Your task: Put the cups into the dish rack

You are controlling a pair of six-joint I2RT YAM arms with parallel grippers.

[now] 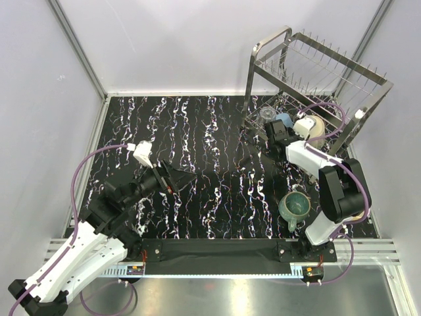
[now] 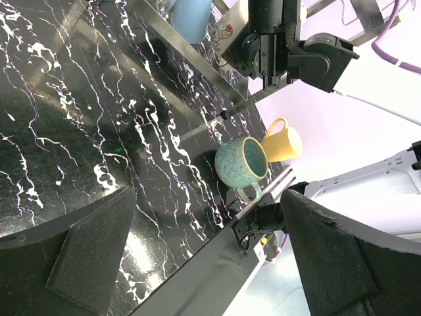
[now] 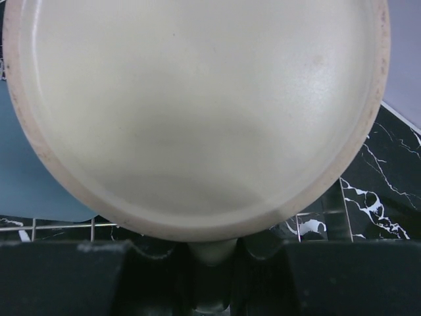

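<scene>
The dish rack [image 1: 316, 72] stands at the far right. My right gripper [image 1: 299, 131] reaches into its lower tier, shut on the handle of the cream mug [image 1: 316, 130]. The mug's pale underside [image 3: 197, 105] fills the right wrist view, with the gripper [image 3: 210, 263] below it. The light-blue cup [image 1: 284, 120] and the clear glass tumbler [image 1: 268, 113] sit in the lower tier beside it. The teal mug [image 1: 294, 206] stands on the table near the right arm's base. In the left wrist view the yellow mug [image 2: 284, 141] lies beyond the teal mug [image 2: 242, 161]. My left gripper [image 1: 174, 179] is open and empty over the table's left middle.
The table [image 1: 197, 131] is black marble-patterned with white walls around it. The right arm's elbow [image 1: 342, 187] rises between the rack and the teal mug. A black bar [image 1: 217, 250] runs along the near edge between the two arm bases.
</scene>
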